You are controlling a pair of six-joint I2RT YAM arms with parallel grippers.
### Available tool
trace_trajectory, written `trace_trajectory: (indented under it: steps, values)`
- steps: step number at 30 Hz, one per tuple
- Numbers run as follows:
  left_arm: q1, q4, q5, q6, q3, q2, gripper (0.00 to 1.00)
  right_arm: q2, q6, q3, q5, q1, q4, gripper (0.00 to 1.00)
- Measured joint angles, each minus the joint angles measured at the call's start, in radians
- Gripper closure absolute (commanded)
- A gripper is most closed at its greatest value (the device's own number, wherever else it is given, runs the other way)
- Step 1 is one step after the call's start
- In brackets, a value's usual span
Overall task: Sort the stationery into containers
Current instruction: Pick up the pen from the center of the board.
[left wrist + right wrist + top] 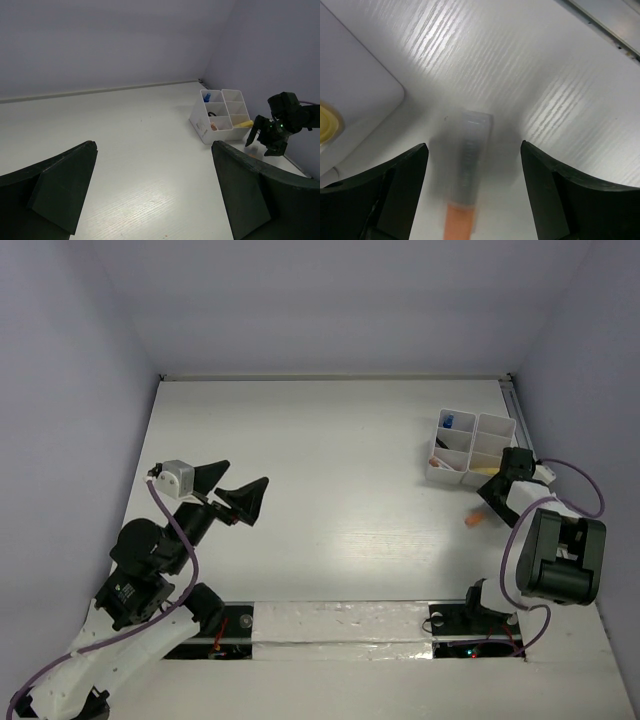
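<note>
The white organizer tray (494, 426) stands at the far right; it holds a blue-capped item (450, 423), a yellow item and a pink one. An orange marker with a clear grey cap (474, 521) lies on the table just in front of the tray. My right gripper (488, 498) hovers over it, open. In the right wrist view the marker (470, 165) lies blurred between my open fingers (473, 147), untouched. The tray's corner (355, 95) is at the upper left. My left gripper (238, 488) is open and empty over the table's left side. A black item is also in the tray.
In the left wrist view the tray (200, 121) and my right gripper (267, 137) sit far right, beyond my open left gripper (153, 145). Grey walls enclose the table on three sides. A rail (515, 405) runs along the right edge.
</note>
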Motion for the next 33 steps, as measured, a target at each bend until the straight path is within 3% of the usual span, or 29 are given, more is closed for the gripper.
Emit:
trace_trajectory:
  steps: [5, 12, 23, 33]
  values:
    - [0.0, -0.001, 0.013, 0.0, -0.003, -0.001, 0.01, 0.039, -0.003, 0.016, -0.023, 0.0, 0.006, 0.28]
    - [0.0, -0.001, 0.012, 0.0, -0.007, -0.013, 0.01, 0.079, 0.001, 0.052, -0.029, -0.006, 0.001, 0.54]
    - [0.0, -0.001, 0.011, 0.0, -0.007, -0.017, 0.01, 0.089, -0.01, 0.061, -0.043, -0.006, -0.018, 0.85]
    - [0.0, -0.001, 0.011, 0.0, -0.007, -0.014, 0.01, -0.24, -0.01, 0.004, -0.099, 0.014, -0.018, 0.94]
